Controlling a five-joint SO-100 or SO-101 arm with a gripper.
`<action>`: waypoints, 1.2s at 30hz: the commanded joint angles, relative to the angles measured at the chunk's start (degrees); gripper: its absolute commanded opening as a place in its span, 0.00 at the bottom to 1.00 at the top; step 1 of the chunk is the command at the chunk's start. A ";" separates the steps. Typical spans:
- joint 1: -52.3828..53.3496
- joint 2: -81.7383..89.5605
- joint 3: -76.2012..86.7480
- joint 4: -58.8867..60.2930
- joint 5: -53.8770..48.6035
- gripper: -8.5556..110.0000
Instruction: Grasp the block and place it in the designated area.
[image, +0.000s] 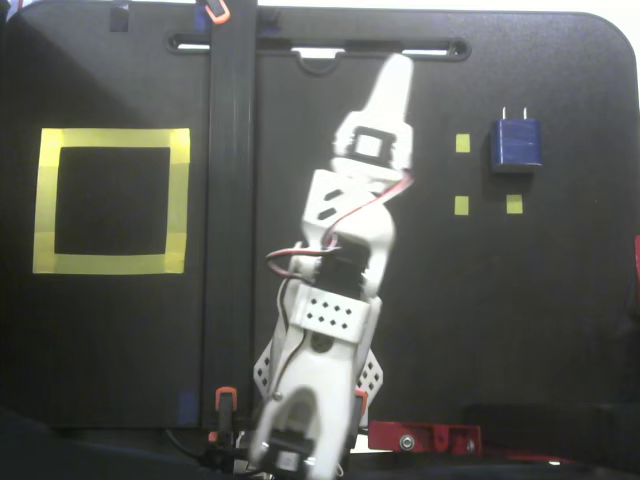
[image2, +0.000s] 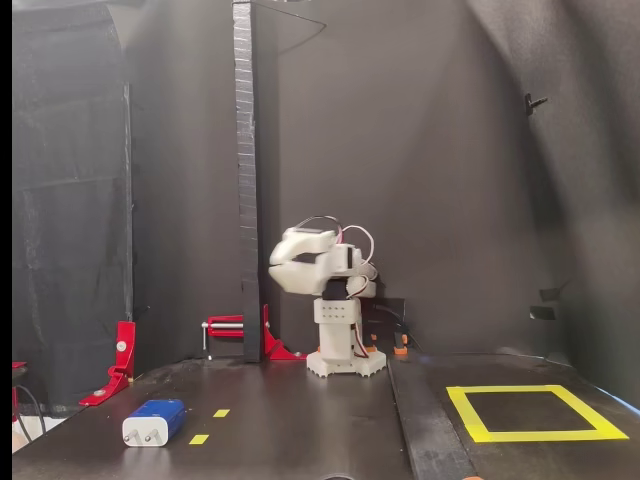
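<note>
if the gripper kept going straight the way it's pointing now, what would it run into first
Judging by the top-down fixed view, the gripper points at the slot along the table's far edge, not the block. Its height is unclear.

looks like a hobby robotics test booth, not a home room: black tabletop (image2: 300, 420) walled in by dark sheets (image2: 420, 150), with a small white 3D-printed arm (image2: 325, 270) mounted at the middle of one edge. red clamps (image2: 235, 335) grip the table around 9 o'clock of the arm's base, a black upright post (image2: 243, 150) rises at its 10 o'clock, and yellow tape markers (image2: 210, 425) plus a taped yellow square (image2: 530, 412) mark the surface
</note>
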 joint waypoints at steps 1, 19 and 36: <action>5.10 0.53 0.35 1.23 -0.35 0.07; 13.89 -3.08 0.35 -4.57 0.00 0.07; 13.01 -60.21 -47.11 4.04 3.43 0.07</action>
